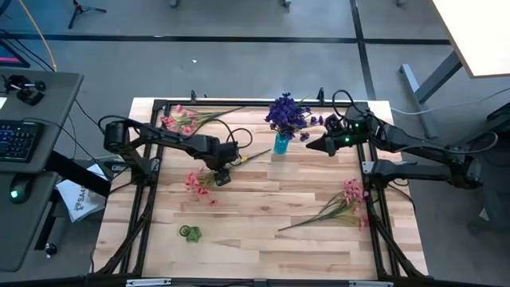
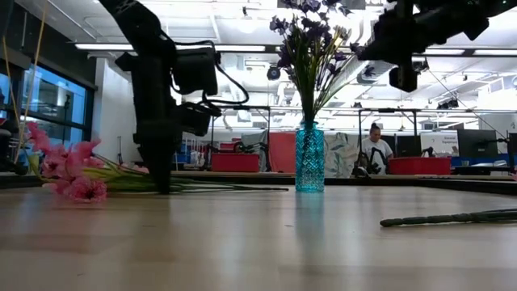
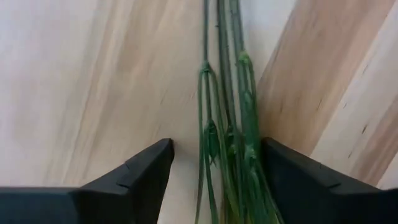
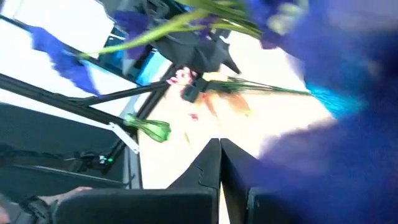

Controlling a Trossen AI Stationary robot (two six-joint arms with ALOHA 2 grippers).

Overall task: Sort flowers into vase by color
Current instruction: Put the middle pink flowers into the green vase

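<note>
1. High view: blue vase [image 1: 281, 143] standing near the far middle of the table [image 1: 263, 239], already filled with purple flowers [image 1: 287, 114].
2. Left of the vase and a little nearer the camera side: left claw [image 1: 222, 176], pointing down at the table, set over the stems of a pink sprig [image 1: 197, 182] whose blossoms lie just left of the claw.
3. Left wrist view: left claw [image 3: 214, 180] wide open, fingers [image 3: 134, 177] on either side of the green stems [image 3: 227, 143], stems lying between them on the wood, nearer the one finger than the other; not yet gripped.
4. Low view: left claw [image 2: 159, 182] reaching down to the tabletop left of the vase [image 2: 309, 158], pink blossoms [image 2: 69, 170] further left, stems running from there toward the vase.
5. Right of the vase and close beside the purple blooms: right claw [image 1: 313, 145], raised above the table.
6. Right wrist view: right claw [image 4: 220, 163] closed, fingers pressed together with nothing between them; purple petals blurred close around.
7. Far left of the vase, by the table's back edge: another pink bunch [image 1: 185, 119].
8. Right of the vase and nearer the front: a third pink bunch [image 1: 343, 203], stems pointing toward the front left.
9. Well in front and left of the vase: a small green vase [image 1: 190, 233] standing upright.
</note>
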